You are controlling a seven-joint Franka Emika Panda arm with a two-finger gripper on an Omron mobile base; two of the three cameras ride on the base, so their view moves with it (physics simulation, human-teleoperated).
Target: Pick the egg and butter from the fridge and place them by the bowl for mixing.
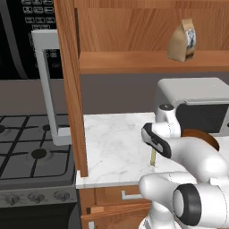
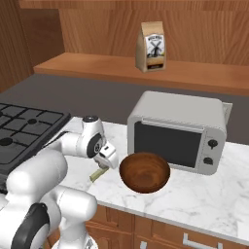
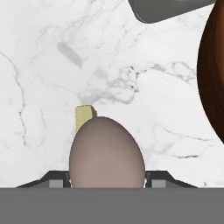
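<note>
1. The counter (image 2: 204,194) is white marble, with a stove to its left and a toaster oven (image 2: 177,131) at the back. There is open marble in front of the oven, which is where the step in hand, setting the egg down, should finish.

2. The bowl (image 2: 145,172) sits on the counter in front of the oven, near the front edge. In the hand view its dark rim (image 3: 212,74) curves down the right side. I judge the best landing spot to be the bare marble to its left: close by, yet not touching the rim.

3. The gripper (image 2: 108,160) hangs over the counter just left of the bowl, pointing down. The jaws pinch the egg (image 3: 106,153), which sits between the tips in the hand view. How high it is above the marble I cannot tell, so the descent should be slow and straight until the egg is close to the surface.

4. The butter (image 3: 84,117) shows as a yellow stick at the counter just beyond the egg, and beside the gripper in the right base view (image 2: 98,174). It looks already placed by the bowl. A drop onto it could roll the egg, so shift slightly toward clear marble.

5. An egg rolls easily. Open the jaws gently and only a little at first, then lift straight up, so that neither tip nudges it toward the front edge.
</note>
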